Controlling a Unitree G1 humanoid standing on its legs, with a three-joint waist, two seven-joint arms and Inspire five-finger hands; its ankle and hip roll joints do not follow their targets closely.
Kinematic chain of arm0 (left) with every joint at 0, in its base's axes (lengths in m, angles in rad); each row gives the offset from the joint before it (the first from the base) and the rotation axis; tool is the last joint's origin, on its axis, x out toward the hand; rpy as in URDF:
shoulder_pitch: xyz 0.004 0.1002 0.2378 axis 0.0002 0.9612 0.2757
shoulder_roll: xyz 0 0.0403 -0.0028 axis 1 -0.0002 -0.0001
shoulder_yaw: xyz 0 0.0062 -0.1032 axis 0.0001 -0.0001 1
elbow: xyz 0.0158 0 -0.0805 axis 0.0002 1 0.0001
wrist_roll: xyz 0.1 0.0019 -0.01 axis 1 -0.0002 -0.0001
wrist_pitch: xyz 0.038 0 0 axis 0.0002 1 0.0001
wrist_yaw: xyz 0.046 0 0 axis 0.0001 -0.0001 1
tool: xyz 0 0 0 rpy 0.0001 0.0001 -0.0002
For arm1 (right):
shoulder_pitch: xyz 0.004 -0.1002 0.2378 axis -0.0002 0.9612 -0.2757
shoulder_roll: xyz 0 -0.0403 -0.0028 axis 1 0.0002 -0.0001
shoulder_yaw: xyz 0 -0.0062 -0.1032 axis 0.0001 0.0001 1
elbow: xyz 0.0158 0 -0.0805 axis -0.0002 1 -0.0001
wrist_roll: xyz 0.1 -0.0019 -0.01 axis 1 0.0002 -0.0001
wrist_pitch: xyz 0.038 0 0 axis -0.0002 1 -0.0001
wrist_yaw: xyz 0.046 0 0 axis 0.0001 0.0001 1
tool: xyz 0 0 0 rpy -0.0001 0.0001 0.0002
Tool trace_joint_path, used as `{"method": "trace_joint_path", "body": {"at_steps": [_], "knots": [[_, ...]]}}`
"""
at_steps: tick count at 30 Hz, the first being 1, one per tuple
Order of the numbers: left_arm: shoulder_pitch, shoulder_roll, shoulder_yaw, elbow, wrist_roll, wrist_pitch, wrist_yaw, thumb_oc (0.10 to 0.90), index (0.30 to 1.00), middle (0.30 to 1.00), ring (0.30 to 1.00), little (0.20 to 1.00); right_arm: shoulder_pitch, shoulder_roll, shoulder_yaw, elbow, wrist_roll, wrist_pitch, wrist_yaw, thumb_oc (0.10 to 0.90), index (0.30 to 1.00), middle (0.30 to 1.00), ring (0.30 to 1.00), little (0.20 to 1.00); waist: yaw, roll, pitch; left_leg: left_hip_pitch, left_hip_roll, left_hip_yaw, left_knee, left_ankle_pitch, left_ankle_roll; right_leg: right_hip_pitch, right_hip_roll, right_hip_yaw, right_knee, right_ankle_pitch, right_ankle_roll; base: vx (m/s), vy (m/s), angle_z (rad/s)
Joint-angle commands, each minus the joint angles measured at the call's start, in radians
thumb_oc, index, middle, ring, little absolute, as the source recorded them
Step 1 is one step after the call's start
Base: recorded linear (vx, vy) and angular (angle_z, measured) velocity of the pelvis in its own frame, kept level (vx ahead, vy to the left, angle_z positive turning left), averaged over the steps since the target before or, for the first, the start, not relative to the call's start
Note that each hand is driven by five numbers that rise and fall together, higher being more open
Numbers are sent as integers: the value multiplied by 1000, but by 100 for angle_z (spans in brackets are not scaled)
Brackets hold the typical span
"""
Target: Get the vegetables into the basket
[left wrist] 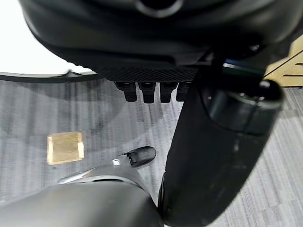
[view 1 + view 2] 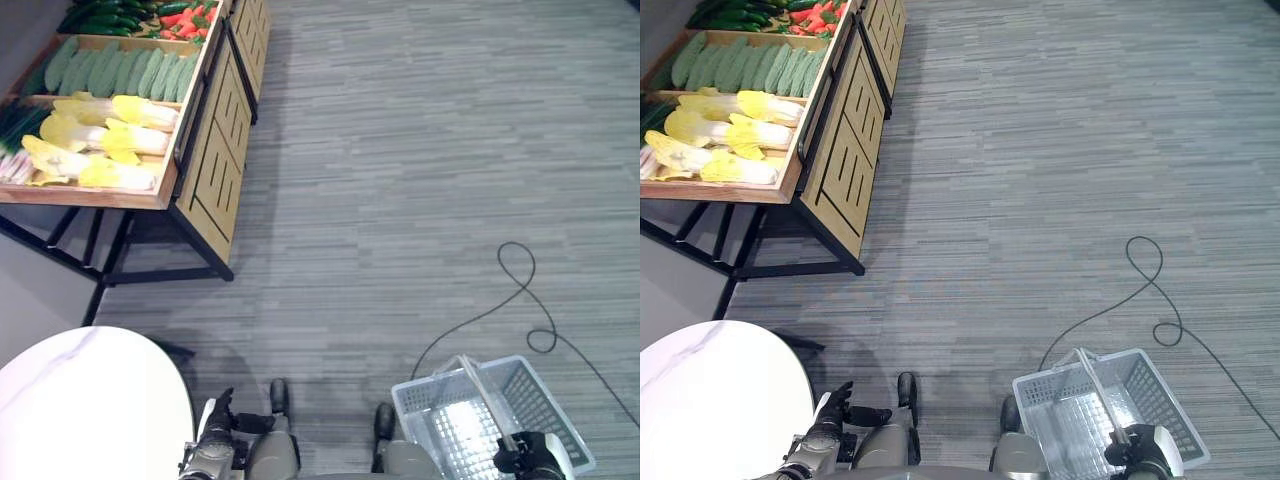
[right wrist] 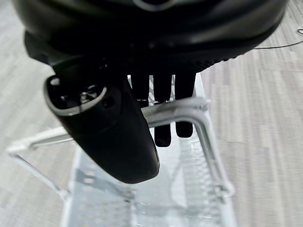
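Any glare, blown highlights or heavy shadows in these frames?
Left eye view: the white table is nearly washed out, the basket mesh glints, and the display stand casts a soft shadow on the floor. Left wrist view: the table is blown white behind the dark left hand. Right wrist view: there is a bright highlight on the basket handle held by the right hand.

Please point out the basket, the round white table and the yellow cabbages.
basket (image 2: 535,385), left eye view, far rim.
round white table (image 2: 90,400), left eye view, bare top.
yellow cabbages (image 2: 740,135), right eye view, a middle head.
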Motion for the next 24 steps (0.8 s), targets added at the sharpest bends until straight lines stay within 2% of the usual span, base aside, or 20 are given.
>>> {"method": "trace_joint_path", "body": {"at_steps": [1, 5, 8, 9, 10, 12, 13, 14, 16, 19, 20, 21, 24], "knots": [[76, 19, -20, 9, 25, 6, 29, 900, 1000, 1000, 1000, 1000, 6, -58, 12, -55, 15, -39, -43, 400, 300, 300, 300, 300, 22, -17, -33, -63, -7, 12, 45, 36, 38, 109, -38, 13, 113, -170, 118, 229, 238, -62], [72, 31, -28, 2, 32, 2, 22, 900, 1000, 1000, 1000, 1000, -11, -40, 18, -33, 20, -33, -29, 400, 300, 300, 300, 300, 26, -47, -45, -64, -54, 37, 97, -34, 89, 96, -98, 38, 142, -138, 156, 199, 242, -20], [59, 42, -30, -15, 21, -2, 24, 900, 1000, 1000, 1000, 1000, -46, -28, 27, -23, 29, -30, -33, 400, 300, 300, 300, 300, 34, -65, -45, -73, -84, 47, 122, -75, 117, 53, -130, 64, 184, -78, 181, 102, 162, -18], [59, 42, -30, -15, 21, -2, 24, 900, 1000, 1000, 1000, 1000, -46, -28, 27, -23, 29, -30, -33, 400, 300, 300, 300, 300, 34, -65, -45, -73, -84, 47, 123, -75, 117, 52, -130, 65, 184, -78, 181, 135, 254, -25], [53, 54, -29, -25, 16, -3, 26, 900, 1000, 1000, 1000, 1000, -76, -23, 40, -28, 26, -28, -34, 400, 300, 300, 300, 300, 42, -68, -34, -56, -100, 62, 123, -106, 145, -19, -146, 71, 306, -8, 196, 124, 244, -26], [47, 59, -26, -33, 10, 1, 23, 900, 1000, 1000, 1000, 1000, -89, -17, 48, -43, 25, -26, -37, 400, 300, 300, 300, 300, 40, -62, -20, -30, -111, 69, 126, -134, 164, -69, -148, 67, 412, 38, 192, 126, 217, -46], [46, 59, -25, -33, 10, 1, 23, 900, 1000, 1000, 1000, 1000, -89, -16, 48, -43, 25, -26, -37, 400, 300, 300, 300, 300, 41, -62, -18, -29, -111, 70, 126, -134, 165, -70, -149, 69, 414, 37, 193, 137, 149, -45], [36, 68, -22, -23, 11, 5, 16, 900, 1000, 1000, 1000, 1000, -94, -11, 52, -46, 27, -24, -32, 400, 300, 300, 300, 300, 28, -56, -7, 8, -116, 71, 120, -152, 172, -123, -137, 64, 463, 62, 185, 140, 124, -14], [35, 70, -23, -25, 12, 4, 16, 900, 1000, 1000, 1000, 1000, -97, -10, 52, -49, 28, -24, -32, 400, 300, 300, 300, 300, 23, -49, 1, 25, -113, 73, 116, -158, 171, -160, -122, 61, 473, 52, 176, 121, 90, 11], [29, 76, -18, -17, 14, 3, 18, 900, 1000, 1000, 1000, 1000, -103, -12, 54, -52, 29, -27, -31, 400, 300, 300, 300, 300, 12, -42, 18, 56, -111, 69, 109, -170, 168, -214, -105, 31, 442, 20, 162, 209, -40, 10], [10, 83, -5, 16, 24, 4, 20, 900, 1000, 1000, 1000, 1000, -110, -13, 57, -82, 35, -33, -41, 400, 300, 300, 300, 300, -30, -55, 42, 129, -114, 37, 105, -215, 141, -276, -99, 32, 205, 48, 181, 453, -202, 20], [9, 81, -3, 20, 27, 4, 21, 900, 1000, 1000, 1000, 1000, -101, -13, 58, -97, 32, -33, -42, 400, 300, 300, 300, 300, -41, -59, 40, 141, -114, 28, 108, -223, 134, -288, -102, 58, 169, 65, 188, 456, -202, 11], [14, 70, -3, 26, 25, 4, 15, 900, 1000, 1000, 1000, 1000, -82, -15, 50, -92, 35, -32, -36, 400, 300, 300, 300, 300, -53, -60, 30, 176, -111, 4, 115, -246, 121, -289, -99, 76, 151, 88, 194, 269, -167, 25]]}}
